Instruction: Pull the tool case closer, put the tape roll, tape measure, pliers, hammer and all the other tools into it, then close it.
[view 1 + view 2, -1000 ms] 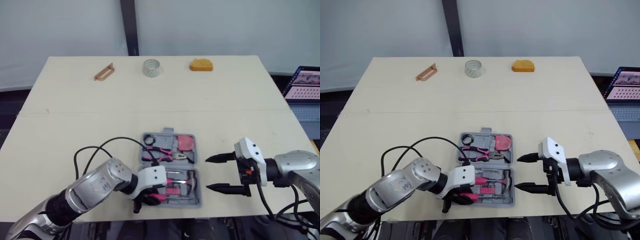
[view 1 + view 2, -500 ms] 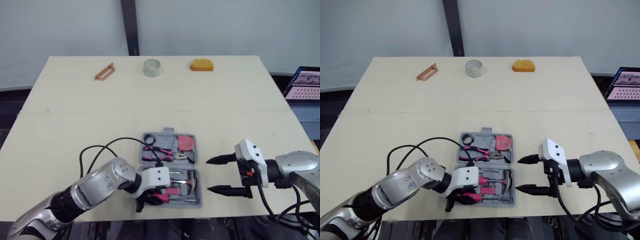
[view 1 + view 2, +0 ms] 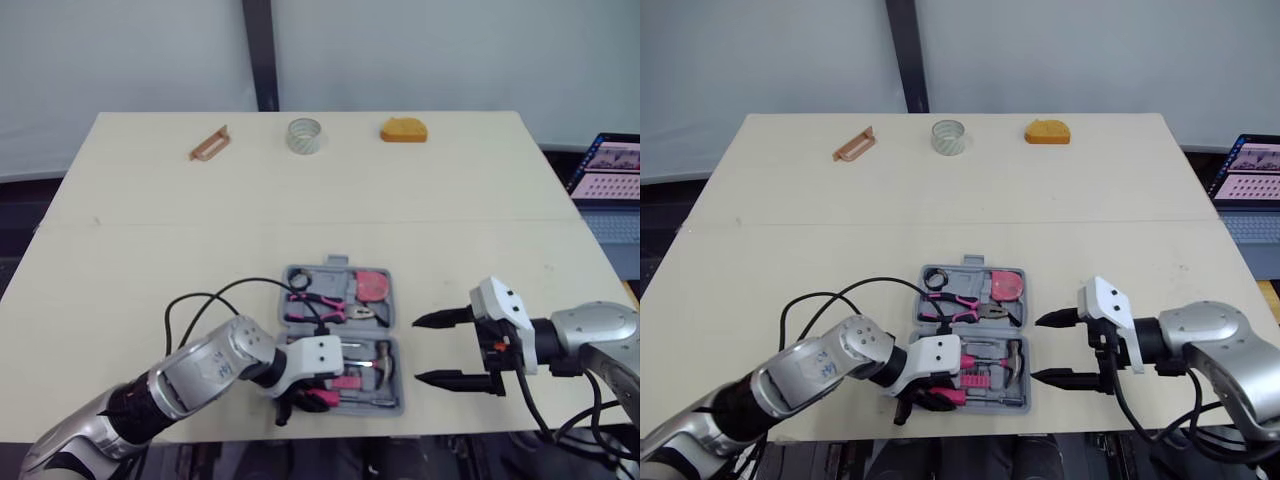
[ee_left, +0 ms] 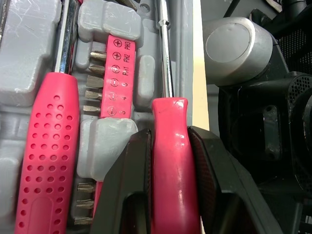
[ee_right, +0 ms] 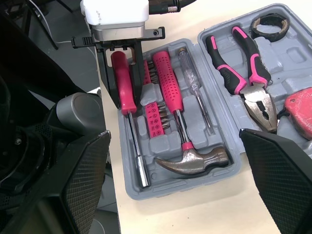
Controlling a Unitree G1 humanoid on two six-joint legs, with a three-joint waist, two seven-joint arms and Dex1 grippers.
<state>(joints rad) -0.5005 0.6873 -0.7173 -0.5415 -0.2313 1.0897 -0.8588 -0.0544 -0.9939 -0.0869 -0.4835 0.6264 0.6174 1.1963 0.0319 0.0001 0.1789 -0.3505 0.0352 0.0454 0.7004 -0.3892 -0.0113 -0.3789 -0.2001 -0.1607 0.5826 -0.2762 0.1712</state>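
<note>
Pinching noted: the left gripper [image 4: 168,146] has both black fingers pressed against the pink plastic handle of a long-shafted driver [image 4: 170,195], at the near-left corner of the open grey plastic tool case [image 5: 282,44]. The driver's steel shaft lies along the case's outermost slot; the butt of its handle is cut off in the left wrist view.

The case sits flat near the desk's [image 3: 150,250] near edge. Seated in it:
- black-and-pink pliers [image 5: 243,83]
- steel hammer [image 5: 195,161]
- black ring [image 5: 267,23]
- a red item [image 3: 370,285], too small to identify

The right gripper [image 3: 416,350] hangs just beside the case's right side, fingers spread wide, holding nothing.

Along the desk's far edge:
- pale translucent tape roll [image 3: 303,135]
- orange rounded block [image 3: 403,130]
- a flat brown piece [image 3: 208,143] toward the far-left corner, kind unclear
</note>
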